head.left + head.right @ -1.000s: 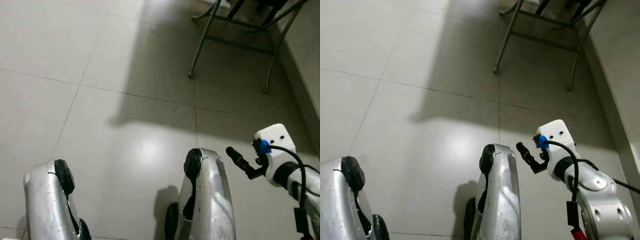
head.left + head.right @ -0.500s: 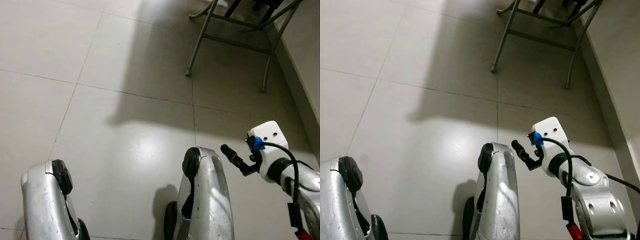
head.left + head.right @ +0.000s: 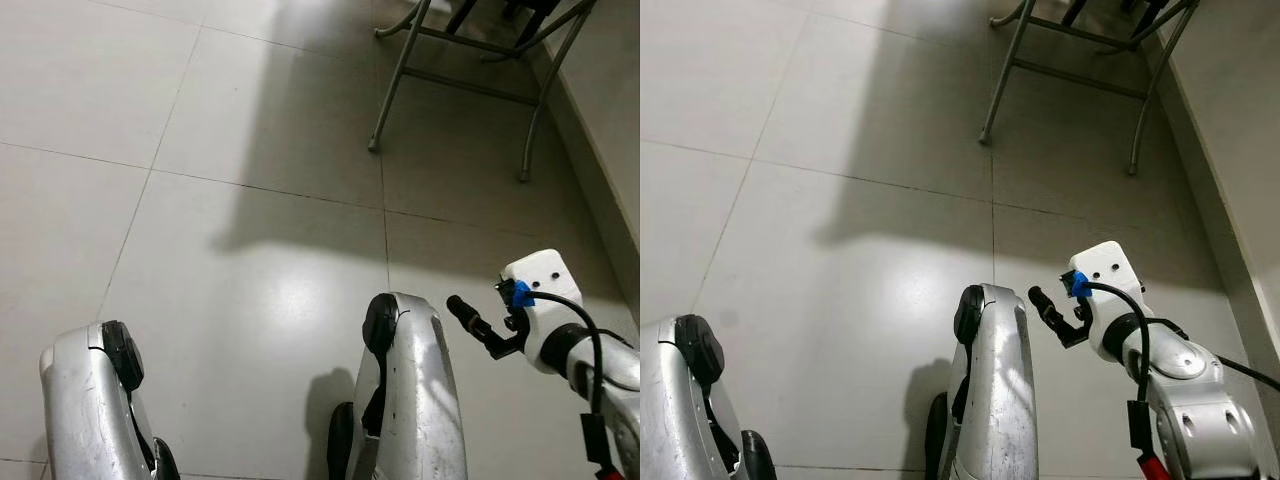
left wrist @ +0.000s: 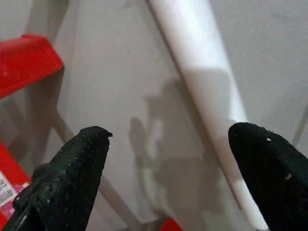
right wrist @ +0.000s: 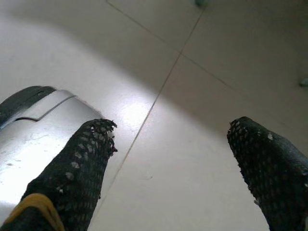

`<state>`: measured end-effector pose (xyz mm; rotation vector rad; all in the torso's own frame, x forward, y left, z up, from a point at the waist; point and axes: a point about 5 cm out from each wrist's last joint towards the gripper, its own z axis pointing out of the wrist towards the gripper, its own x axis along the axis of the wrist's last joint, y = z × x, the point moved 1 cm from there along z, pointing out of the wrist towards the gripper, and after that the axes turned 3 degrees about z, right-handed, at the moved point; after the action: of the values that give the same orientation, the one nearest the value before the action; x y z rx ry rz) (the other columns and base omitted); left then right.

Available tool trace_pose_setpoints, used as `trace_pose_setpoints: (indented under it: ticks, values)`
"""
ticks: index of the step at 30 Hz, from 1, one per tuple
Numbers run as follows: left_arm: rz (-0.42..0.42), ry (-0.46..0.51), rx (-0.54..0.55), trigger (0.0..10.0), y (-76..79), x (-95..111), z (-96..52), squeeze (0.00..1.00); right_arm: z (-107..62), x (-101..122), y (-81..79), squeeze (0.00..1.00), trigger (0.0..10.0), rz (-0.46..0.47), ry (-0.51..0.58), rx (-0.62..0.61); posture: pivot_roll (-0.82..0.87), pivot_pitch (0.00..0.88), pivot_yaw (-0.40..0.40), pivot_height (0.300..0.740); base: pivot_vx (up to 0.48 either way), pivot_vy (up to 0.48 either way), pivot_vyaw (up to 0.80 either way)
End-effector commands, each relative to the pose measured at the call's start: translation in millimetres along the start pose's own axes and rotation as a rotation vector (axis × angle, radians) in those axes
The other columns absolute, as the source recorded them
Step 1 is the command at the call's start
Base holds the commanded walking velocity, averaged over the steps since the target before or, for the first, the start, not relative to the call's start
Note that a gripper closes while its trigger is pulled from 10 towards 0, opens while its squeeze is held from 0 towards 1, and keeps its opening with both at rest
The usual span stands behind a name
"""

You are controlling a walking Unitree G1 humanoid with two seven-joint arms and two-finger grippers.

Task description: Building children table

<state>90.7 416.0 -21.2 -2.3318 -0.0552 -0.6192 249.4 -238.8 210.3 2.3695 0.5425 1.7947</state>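
White table leg beside red parts; metal frame ahead.

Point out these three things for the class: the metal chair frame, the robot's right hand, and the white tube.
metal chair frame (image 3: 393,88), left eye view, on its front leg.
right hand (image 5: 171,159), right wrist view, midway between its fingertips.
white tube (image 4: 204,82), left wrist view, on its middle.
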Motion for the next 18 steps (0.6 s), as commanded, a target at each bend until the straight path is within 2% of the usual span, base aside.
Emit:
trace_pose_setpoints:
  ticks: [1,3,18]
  values:
    - [0.008,-0.054,-0.048,10.0,13.6,-18,-4.5,0.0,-4.8,-2,3.0,0.0,10.0,-0.002,-0.015,-0.004,-0.28,0.41,-0.243,0.3,0.0,0.0,0.0]
    - [0.001,-0.044,-0.065,10.0,18.5,-17,-4.6,0.0,-6.6,-1,3.2,0.0,10.0,-0.007,-0.014,0.0,-0.29,0.422,-0.255,0.3,0.0,0.0,0.0]
    - [0.007,-0.037,-0.1,10.0,24.9,-22,-7.5,0.0,-17.3,-1,6.2,0.0,10.0,-0.038,-0.04,0.018,-0.33,0.462,-0.294,0.3,0.0,0.0,0.0]
